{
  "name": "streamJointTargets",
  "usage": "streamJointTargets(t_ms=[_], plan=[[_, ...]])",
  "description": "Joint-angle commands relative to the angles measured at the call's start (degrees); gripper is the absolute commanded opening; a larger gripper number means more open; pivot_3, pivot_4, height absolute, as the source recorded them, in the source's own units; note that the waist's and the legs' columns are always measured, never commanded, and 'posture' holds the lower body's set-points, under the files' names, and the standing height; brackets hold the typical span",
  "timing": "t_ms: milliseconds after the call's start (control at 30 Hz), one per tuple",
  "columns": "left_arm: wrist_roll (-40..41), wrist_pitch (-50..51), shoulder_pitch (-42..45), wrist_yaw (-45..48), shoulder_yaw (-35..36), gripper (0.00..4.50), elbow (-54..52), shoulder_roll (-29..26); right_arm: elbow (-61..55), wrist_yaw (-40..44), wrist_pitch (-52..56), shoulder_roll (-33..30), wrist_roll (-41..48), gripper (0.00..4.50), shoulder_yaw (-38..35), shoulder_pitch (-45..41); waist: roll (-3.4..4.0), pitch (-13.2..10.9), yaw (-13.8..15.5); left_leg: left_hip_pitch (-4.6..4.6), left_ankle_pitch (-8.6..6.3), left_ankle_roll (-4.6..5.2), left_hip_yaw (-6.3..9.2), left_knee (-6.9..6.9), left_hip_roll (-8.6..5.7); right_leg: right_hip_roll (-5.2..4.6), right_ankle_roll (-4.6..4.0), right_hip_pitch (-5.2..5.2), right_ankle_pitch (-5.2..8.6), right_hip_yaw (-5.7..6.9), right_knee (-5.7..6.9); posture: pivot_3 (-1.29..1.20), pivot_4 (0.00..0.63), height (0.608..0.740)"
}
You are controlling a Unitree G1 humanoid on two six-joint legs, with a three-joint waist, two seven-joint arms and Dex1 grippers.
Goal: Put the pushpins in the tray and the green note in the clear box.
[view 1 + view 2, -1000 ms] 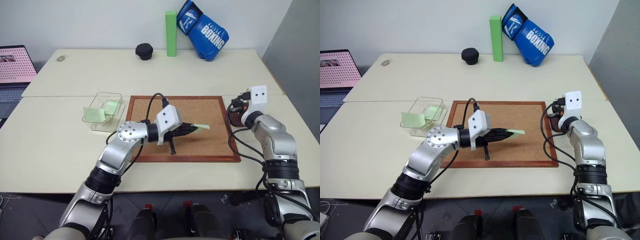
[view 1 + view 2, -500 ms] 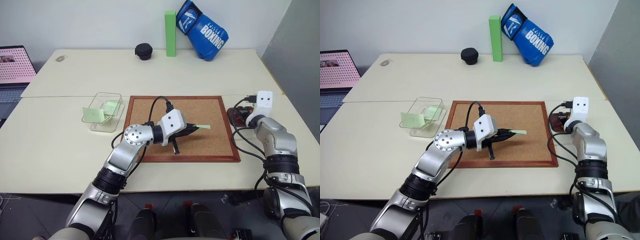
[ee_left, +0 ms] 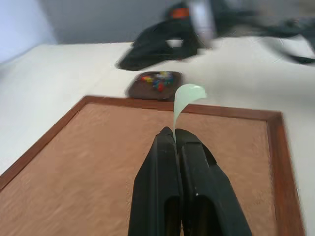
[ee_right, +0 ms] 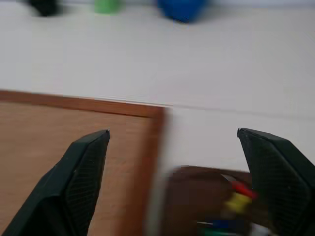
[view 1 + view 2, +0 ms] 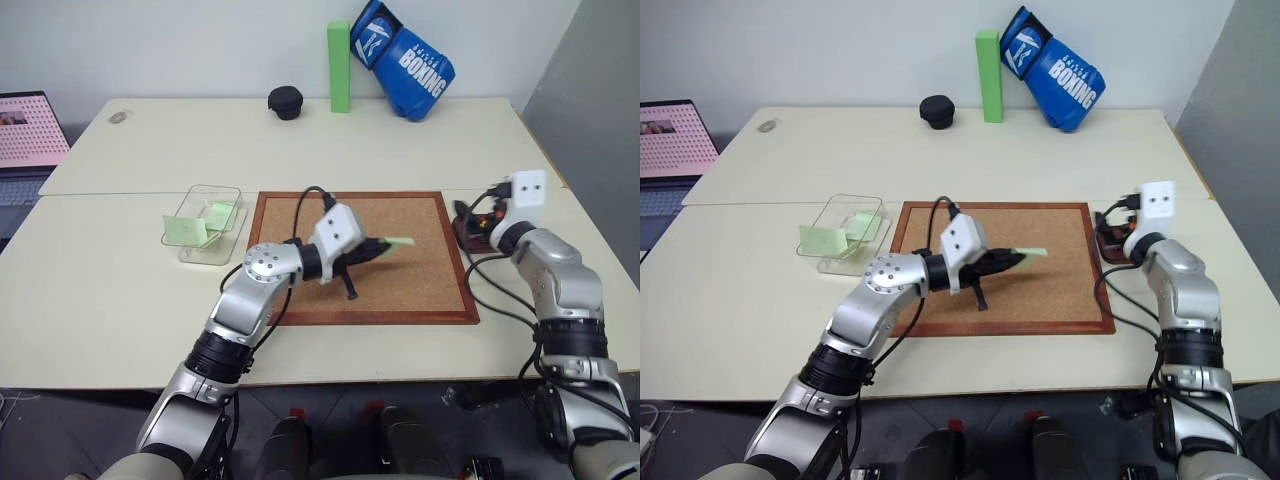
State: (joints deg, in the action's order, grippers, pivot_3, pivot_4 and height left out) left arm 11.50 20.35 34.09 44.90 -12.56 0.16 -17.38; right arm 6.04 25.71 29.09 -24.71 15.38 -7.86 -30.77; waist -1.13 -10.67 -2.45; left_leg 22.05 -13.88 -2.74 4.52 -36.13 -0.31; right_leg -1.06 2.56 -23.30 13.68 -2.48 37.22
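The left hand [image 5: 372, 250] hangs over the middle of the large wood-framed corkboard [image 5: 420, 290], its two black fingers [image 3: 170, 172] pressed together on one edge of the thin pale yellow-green paper note [image 5: 398, 242], which sticks out past the fingertips and curls upward in the left wrist view [image 3: 186, 98]. The small transparent plastic box [image 5: 208, 222] sits on the pale tabletop [image 5: 120, 290] just beside the corkboard's left edge; green paper slips lie inside it and one leans against its outer wall. The right hand [image 4: 177, 162] is at the corkboard's right edge, its two black fingers [image 4: 83, 172] spread wide apart with nothing between them, over the small shallow dark red-brown tray [image 5: 468, 226] that rests on the tabletop just beside the board's right frame. Tiny pushpins with red, yellow and blue heads [image 4: 235, 206] lie in that tray. At the far side of the tabletop stand a tall bright green upright block [image 5: 339, 66], a blue boxing glove [image 5: 405, 60] and a small round black object [image 5: 285, 102]; a laptop with a pink screen [image 5: 28, 128] sits at the far left.
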Motion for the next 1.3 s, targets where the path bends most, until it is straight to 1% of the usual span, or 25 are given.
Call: streamJointTargets(t_ms=[33, 133, 167, 267, 300, 400, 467, 533, 567, 600, 667, 700, 833, 933, 967, 1000, 1100, 1167, 1267, 1300], plan=[[1.58, 5.69, 3.19, -9.01, 9.44, 0.00, -1.11, -0.30, -13.28, 8.54, -3.93, -2.55, 0.98, 4.35, 5.57, 4.72, 0.00, 0.00, 0.01, 0.00, 0.00, 0.00, 0.04, -0.02, 0.01, 0.00, 0.03, 0.00, 0.01, 0.03, 0.00, 0.00, 0.150, 0.740], [0.81, 9.84, 5.15, -18.45, 16.61, 0.00, -0.84, -0.87, -18.90, 10.94, -12.33, -4.45, -4.65, 4.35, 11.37, 6.15, 0.00, 0.00, -0.11, 0.00, 0.00, 0.00, 0.03, -0.06, -0.04, -0.04, 0.06, 0.01, 0.01, 0.02, 0.01, 0.00, 0.150, 0.740], [0.56, 11.05, 5.80, -21.68, 18.92, 0.00, -0.81, -0.93, -19.96, 11.19, -14.61, -4.61, -6.18, 4.35, 12.79, 5.75, -0.01, 0.00, -0.18, -0.01, 0.00, 0.00, 0.01, -0.08, -0.02, -0.03, 0.09, 0.01, -0.01, 0.01, 0.00, 0.00, 0.150, 0.740], [-2.13, 15.38, 7.69, -35.39, 27.06, 0.00, -0.12, -0.84, -21.81, 12.65, -23.49, -5.35, -12.03, 4.35, 17.72, 3.16, -0.02, -0.01, -0.17, -0.03, 0.01, -0.02, 0.05, -0.10, -0.02, -0.03, 0.12, 0.02, -0.03, 0.06, 0.02, 0.00, 0.150, 0.740], [-2.56, 16.42, 7.96, -38.06, 28.50, 0.00, -0.02, -0.70, -21.81, 13.13, -25.41, -5.64, -13.29, 4.35, 18.66, 2.78, -0.02, -0.01, -0.22, -0.04, 0.01, -0.02, 0.05, -0.10, -0.02, -0.03, 0.12, 0.02, -0.03, 0.06, 0.02, 0.00, 0.150, 0.740], [-4.08, 19.30, 7.15, -43.78, 31.55, 0.00, 1.07, -1.66, -21.86, 14.68, -24.98, -3.71, -10.34, 4.35, 18.83, 1.59, -0.03, -0.01, -0.12, -0.05, 0.02, -0.04, 0.09, -0.10, -0.01, -0.03, 0.12, 0.03, -0.03, 0.07, 0.04, 0.00, 0.150, 0.740], [-4.94, 19.36, 6.21, -44.83, 31.55, 0.00, 1.69, -2.35, -21.19, 15.53, -22.85, -2.61, -7.99, 4.35, 18.30, 0.97, -0.03, -0.01, 0.21, -0.04, 0.02, -0.06, 0.09, -0.10, -0.03, -0.06, 0.11, 0.03, -0.03, 0.07, 0.02, 0.00, 0.150, 0.740], [-4.35, 20.26, 5.78, -46.67, 32.98, 0.00, 2.31, -1.53, -20.63, 15.84, -21.35, -1.84, -6.51, 4.35, 17.63, 0.51, -0.05, -0.02, 0.70, -0.04, 0.02, -0.07, 0.09, -0.10, -0.05, -0.10, 0.10, 0.03, -0.04, 0.07, 0.01, 0.00, 0.150, 0.740], [-4.20, 20.20, 5.39, -47.12, 33.31, 0.00, 2.83, -1.47, -20.46, 15.97, -20.96, -1.61, -6.11, 4.35, 17.39, 0.22, -0.07, -0.02, 0.86, -0.02, 0.02, -0.07, 0.09, -0.10, -0.06, -0.13, -0.18, 0.03, -0.21, 0.08, -0.01, 0.00, 0.150, 0.740], [-4.09, 20.08, 5.12, -47.50, 33.61, 0.00, 3.32, -1.45, -20.27, 16.09, -20.66, -1.48, -5.87, 4.35, 17.20, -0.06, -0.07, -0.02, 0.96, 0.00, 0.02, -0.07, 0.11, -0.11, -0.07, -0.14, -0.18, 0.03, -0.21, 0.09, -0.02, 0.00, 0.150, 0.740], [-3.69, 19.77, 4.75, -47.69, 33.95, 0.40, 4.11, -1.54, -20.09, 16.23, -20.58, -1.50, -5.95, 4.37, 17.11, -0.38, -0.09, -0.03, 1.11, 0.02, 0.02, -0.08, 0.15, -0.12, -0.09, -0.15, -0.18, 0.03, -0.21, 0.13, -0.02, 0.00, 0.150, 0.740], [-3.53, 19.53, 4.66, -47.61, 33.96, 0.49, 4.38, -1.61, -20.10, 16.23, -20.49, -1.51, -5.97, 4.37, 17.08, -0.46, -0.10, -0.03, 1.12, 0.02, 0.02, -0.08, 0.14, -0.12, -0.09, -0.15, -0.19, 0.03, -0.21, 0.14, -0.02, 0.00, 0.150, 0.740], [-2.83, 18.71, 4.90, -46.79, 33.71, 1.35, 6.05, -1.85, -20.37, 16.21, -20.09, -1.43, -6.11, 4.37, 16.88, -0.46, -0.10, -0.03, 0.99, 0.01, 0.03, -0.08, 0.13, -0.12, -0.08, -0.15, -0.18, 0.03, -0.21, 0.14, -0.01, 0.00, 0.150, 0.740], [-2.66, 18.20, 5.24, -46.23, 33.31, 1.94, 7.50, -2.07, -20.67, 16.14, -19.95, -1.62, -6.36, 4.37, 16.73, -0.16, -0.10, -0.03, 0.88, 0.01, 0.03, -0.09, 0.12, -0.12, -0.07, -0.14, -0.19, 0.03, -0.21, 0.14, 0.00, 0.00, 0.150, 0.740], [-2.61, 18.06, 5.29, -46.02, 33.13, 2.06, 7.83, -2.14, -20.72, 16.08, -19.87, -1.64, -6.40, 4.37, 16.67, -0.10, -0.10, -0.03, 0.87, 0.01, 0.03, -0.09, 0.12, -0.12, -0.07, -0.14, -0.19, 0.03, -0.21, 0.14, 0.00, 0.00, 0.150, 0.740], [-2.57, 17.91, 5.32, -45.88, 32.99, 2.39, 8.07, -2.21, -20.75, 16.04, -19.82, -1.65, -6.41, 4.37, 16.63, -0.06, -0.10, -0.03, 0.87, 0.00, 0.03, -0.09, 0.12, -0.12, -0.07, -0.14, -0.19, 0.03, -0.21, 0.13, 0.00, 0.00, 0.150, 0.740], [-2.36, 17.44, 5.38, -45.43, 32.61, 2.88, 8.52, -2.20, -20.88, 15.91, -19.72, -1.75, -6.56, 4.37, 16.56, 0.09, -0.10, -0.03, 0.85, 0.00, 0.03, -0.09, 0.12, -0.12, -0.07, -0.14, -0.19, 0.03, -0.21, 0.13, 0.00, 0.00, 0.150, 0.740], [-2.63, 17.20, 5.26, -44.93, 31.92, 3.35, 8.18, -2.32, -20.94, 15.82, -19.68, -1.85, -6.64, 4.37, 16.47, 0.22, -0.10, -0.03, 0.86, 0.01, 0.03, -0.09, 0.12, -0.12, -0.07, -0.14, -0.19, 0.03, -0.21, 0.13, 0.00, 0.00, 0.150, 0.740], [-1.47, 17.28, 4.74, -43.08, 31.07, 3.85, 6.09, -1.91, -21.26, 15.34, -19.37, -2.04, -6.85, 4.37, 16.16, 0.77, -0.10, -0.03, 0.85, 0.01, 0.03, -0.08, 0.12, -0.12, -0.08, -0.14, -0.19, 0.03, -0.21, 0.13, 0.00, 0.00, 0.150, 0.740], [-0.44, 17.22, 4.14, -41.04, 30.22, 3.85, 4.41, -1.85, -21.49, 14.71, -18.76, -2.06, -6.97, 4.37, 15.82, 1.29, -0.10, -0.03, 0.85, 0.01, 0.03, -0.08, 0.12, -0.12, -0.07, -0.14, -0.19, 0.03, -0.21, 0.13, 0.00, 0.00, 0.150, 0.740]])
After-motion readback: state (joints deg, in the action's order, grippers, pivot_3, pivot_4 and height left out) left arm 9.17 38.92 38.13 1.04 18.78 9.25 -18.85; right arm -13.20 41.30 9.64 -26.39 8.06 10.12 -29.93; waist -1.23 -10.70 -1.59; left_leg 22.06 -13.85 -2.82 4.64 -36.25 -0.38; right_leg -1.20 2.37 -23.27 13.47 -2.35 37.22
